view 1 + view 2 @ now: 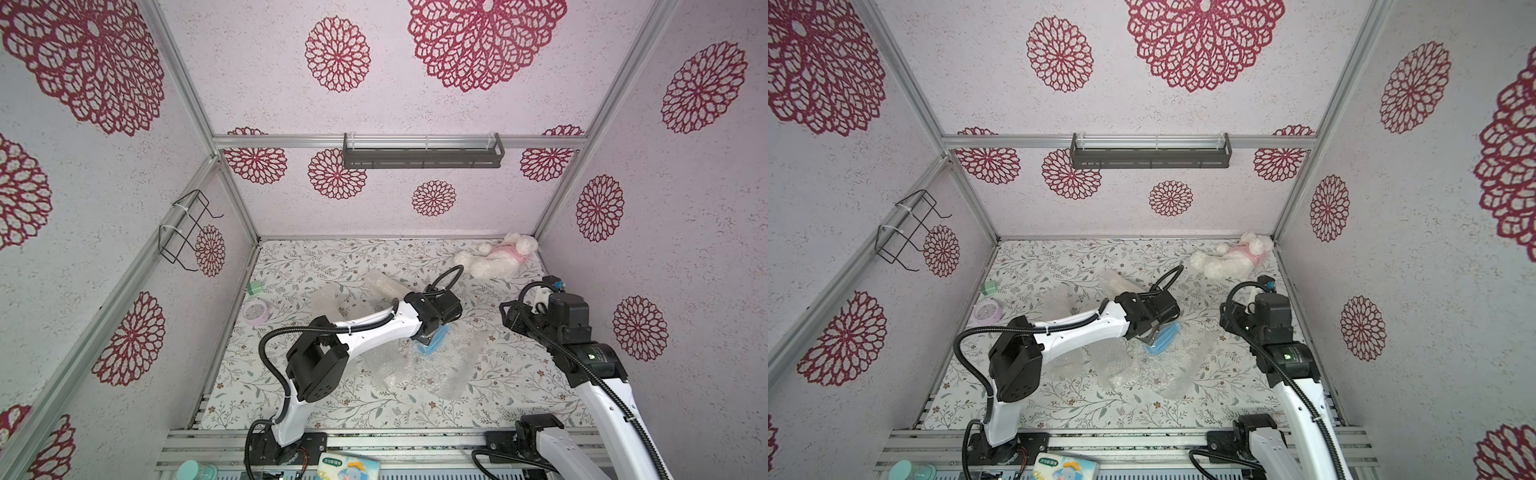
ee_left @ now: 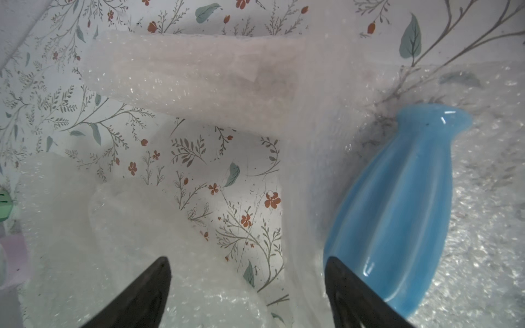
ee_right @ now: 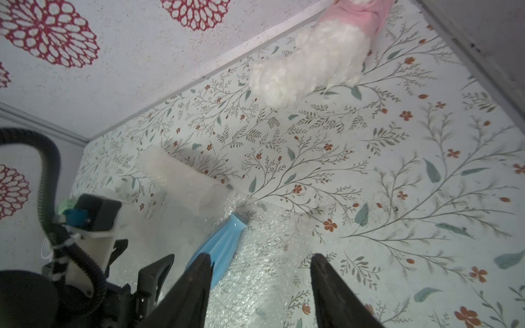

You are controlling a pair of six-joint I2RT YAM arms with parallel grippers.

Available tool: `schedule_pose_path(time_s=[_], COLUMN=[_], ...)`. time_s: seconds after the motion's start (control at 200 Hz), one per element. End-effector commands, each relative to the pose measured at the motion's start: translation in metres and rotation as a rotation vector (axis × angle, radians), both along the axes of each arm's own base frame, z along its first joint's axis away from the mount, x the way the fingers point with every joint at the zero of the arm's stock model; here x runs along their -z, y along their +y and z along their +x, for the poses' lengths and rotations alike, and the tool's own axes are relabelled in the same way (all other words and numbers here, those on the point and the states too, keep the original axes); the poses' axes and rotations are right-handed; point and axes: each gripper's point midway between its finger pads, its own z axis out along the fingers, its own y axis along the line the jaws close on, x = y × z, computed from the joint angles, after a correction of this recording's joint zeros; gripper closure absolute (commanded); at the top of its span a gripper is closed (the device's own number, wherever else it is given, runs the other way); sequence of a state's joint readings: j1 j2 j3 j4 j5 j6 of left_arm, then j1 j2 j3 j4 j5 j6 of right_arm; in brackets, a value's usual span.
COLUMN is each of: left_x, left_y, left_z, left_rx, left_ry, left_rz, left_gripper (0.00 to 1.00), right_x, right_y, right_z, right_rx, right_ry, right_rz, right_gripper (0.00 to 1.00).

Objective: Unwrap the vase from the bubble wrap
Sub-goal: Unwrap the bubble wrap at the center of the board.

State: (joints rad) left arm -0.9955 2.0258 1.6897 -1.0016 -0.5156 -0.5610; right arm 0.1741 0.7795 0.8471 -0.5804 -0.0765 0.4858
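A blue ribbed vase lies bare on its side on a spread, crumpled sheet of bubble wrap in the middle of the table. My left gripper is open and low over the sheet. One of its fingers is right beside the vase, which is outside the jaws, and a loose fold of wrap stands between them. My right gripper hangs open and empty above the table to the right, with the vase beyond one finger. A rolled piece of bubble wrap lies farther back.
A white plush toy in pink lies at the back right corner. A small green box and a lilac round thing sit by the left wall. A grey shelf hangs on the back wall, a wire rack on the left wall.
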Motion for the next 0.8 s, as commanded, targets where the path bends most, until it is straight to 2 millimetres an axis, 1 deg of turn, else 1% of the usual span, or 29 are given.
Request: schedule_pose_path(time_s=[0.0, 0.12, 0.205, 0.265, 0.275, 0.295, 0.395, 0.51, 0.64, 0.796], left_x=[-0.003, 0.004, 0.01, 0.019, 0.008, 0.005, 0.002, -0.002, -0.01, -0.019], left_y=[-0.002, 0.01, 0.019, 0.026, 0.027, 0.028, 0.031, 0.03, 0.025, 0.027], left_z=[0.007, 0.014, 0.017, 0.02, 0.021, 0.021, 0.021, 0.019, 0.013, 0.008], left_rx=[-0.044, -0.069, -0.093, -0.114, -0.116, -0.117, -0.115, -0.1, -0.073, -0.04], left_ry=[0.004, 0.027, 0.046, 0.065, 0.05, 0.046, 0.049, 0.049, 0.053, 0.054], left_rz=[-0.097, -0.104, -0.124, -0.133, -0.157, -0.173, -0.211, -0.243, -0.297, -0.316], left_gripper=[0.12, 0.13, 0.13, 0.13, 0.13, 0.13, 0.13, 0.12, 0.12, 0.11], right_x=[0.005, 0.028, 0.042, 0.05, 0.051, 0.054, 0.063, 0.071, 0.088, 0.103], right_y=[0.017, 0.046, 0.057, 0.061, 0.062, 0.063, 0.07, 0.078, 0.089, 0.099], right_z=[0.009, 0.012, 0.015, 0.017, 0.017, 0.018, 0.023, 0.029, 0.035, 0.043], right_rx=[0.024, 0.019, 0.055, 0.093, 0.097, 0.109, 0.159, 0.203, 0.247, 0.275], right_ry=[-0.026, 0.008, 0.035, 0.049, 0.051, 0.056, 0.095, 0.151, 0.224, 0.268], right_rz=[0.051, 0.148, 0.174, 0.201, 0.207, 0.218, 0.247, 0.247, 0.236, 0.235], right_gripper=[0.41, 0.41, 0.42, 0.42, 0.42, 0.42, 0.42, 0.42, 0.4, 0.39])
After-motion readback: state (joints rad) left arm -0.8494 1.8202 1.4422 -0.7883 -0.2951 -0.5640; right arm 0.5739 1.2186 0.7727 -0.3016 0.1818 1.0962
